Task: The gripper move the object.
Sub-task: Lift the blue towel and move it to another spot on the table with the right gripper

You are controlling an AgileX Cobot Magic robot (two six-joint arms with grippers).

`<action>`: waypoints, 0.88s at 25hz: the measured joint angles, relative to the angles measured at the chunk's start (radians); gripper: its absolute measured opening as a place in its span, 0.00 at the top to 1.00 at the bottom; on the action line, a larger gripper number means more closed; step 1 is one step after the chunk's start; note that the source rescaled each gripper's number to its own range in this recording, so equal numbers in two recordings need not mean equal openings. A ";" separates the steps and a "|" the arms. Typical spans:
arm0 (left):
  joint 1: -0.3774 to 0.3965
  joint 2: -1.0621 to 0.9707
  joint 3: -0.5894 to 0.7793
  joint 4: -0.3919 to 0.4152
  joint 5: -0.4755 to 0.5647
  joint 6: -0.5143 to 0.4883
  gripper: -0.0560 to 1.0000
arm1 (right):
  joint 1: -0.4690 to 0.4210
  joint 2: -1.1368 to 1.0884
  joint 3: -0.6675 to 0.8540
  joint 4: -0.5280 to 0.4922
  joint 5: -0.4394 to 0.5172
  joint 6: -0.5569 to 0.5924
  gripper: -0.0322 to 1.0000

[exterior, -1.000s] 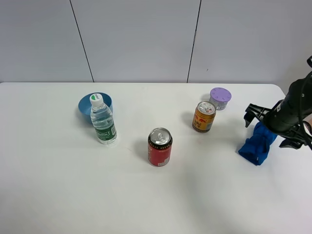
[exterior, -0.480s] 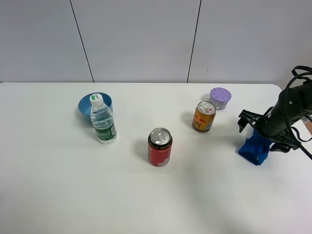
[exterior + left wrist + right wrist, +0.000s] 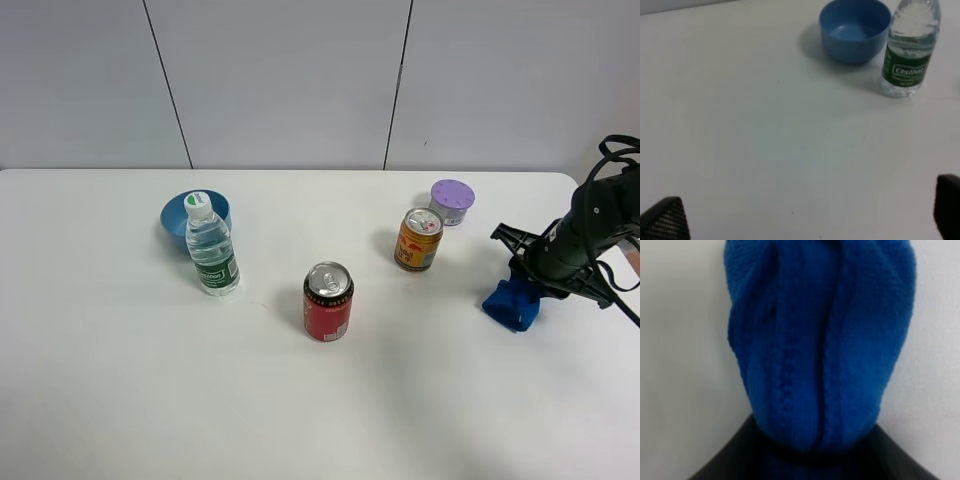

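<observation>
A crumpled blue knitted cloth (image 3: 509, 303) lies on the white table (image 3: 300, 400) at the right. My right gripper (image 3: 530, 280) is down on its upper end and shut on it. In the right wrist view the cloth (image 3: 820, 340) fills the frame and the black fingers (image 3: 730, 460) pinch it at its near end. My left gripper (image 3: 805, 220) is open and empty above bare table; it is out of the exterior high view.
A red can (image 3: 328, 301) stands mid-table, an orange can (image 3: 418, 239) and a purple lidded tub (image 3: 452, 201) behind it to the right. A water bottle (image 3: 211, 246) and a blue bowl (image 3: 180, 212) stand at the left; the left wrist view shows both, bottle (image 3: 910, 47) and bowl (image 3: 855, 30).
My right gripper has come down and leftward onto the cloth and its jaws have closed on it. The cloth has bunched up and shifted slightly left.
</observation>
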 joint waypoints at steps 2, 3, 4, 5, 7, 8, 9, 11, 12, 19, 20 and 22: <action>0.000 0.000 0.000 0.000 0.000 0.000 0.00 | 0.000 -0.007 -0.001 0.000 0.028 -0.018 0.97; 0.000 0.000 0.000 0.000 0.000 0.000 0.00 | 0.000 -0.019 -0.001 0.000 0.051 -0.034 0.97; 0.000 0.000 0.000 0.000 0.000 0.000 0.00 | 0.000 -0.033 -0.001 0.001 0.071 -0.055 0.97; 0.000 0.000 0.000 0.000 0.000 0.000 0.00 | 0.000 -0.056 -0.001 0.001 0.090 -0.079 0.97; 0.000 0.000 0.000 0.000 0.000 0.000 0.00 | 0.000 -0.119 -0.001 0.003 0.121 -0.154 0.97; 0.000 0.000 0.000 0.000 0.000 0.000 0.00 | 0.000 -0.161 -0.001 0.006 0.139 -0.189 0.97; 0.000 0.000 0.000 0.000 0.000 0.000 0.00 | 0.000 -0.204 -0.001 0.010 0.162 -0.233 0.97; 0.000 0.000 0.000 0.000 0.000 0.000 0.00 | 0.000 -0.287 -0.001 0.034 0.208 -0.331 0.97; 0.000 0.000 0.000 0.000 0.000 0.000 0.00 | 0.000 -0.331 -0.001 0.053 0.233 -0.376 0.97; 0.000 0.000 0.000 0.000 0.000 0.000 0.00 | 0.000 -0.560 -0.001 0.351 0.341 -0.897 0.97; 0.000 0.000 0.000 0.000 0.000 0.000 0.00 | 0.000 -0.578 -0.001 0.417 0.343 -0.984 0.97; 0.000 0.000 0.000 0.000 0.000 0.000 0.00 | 0.000 -0.596 -0.001 0.542 0.344 -1.133 0.97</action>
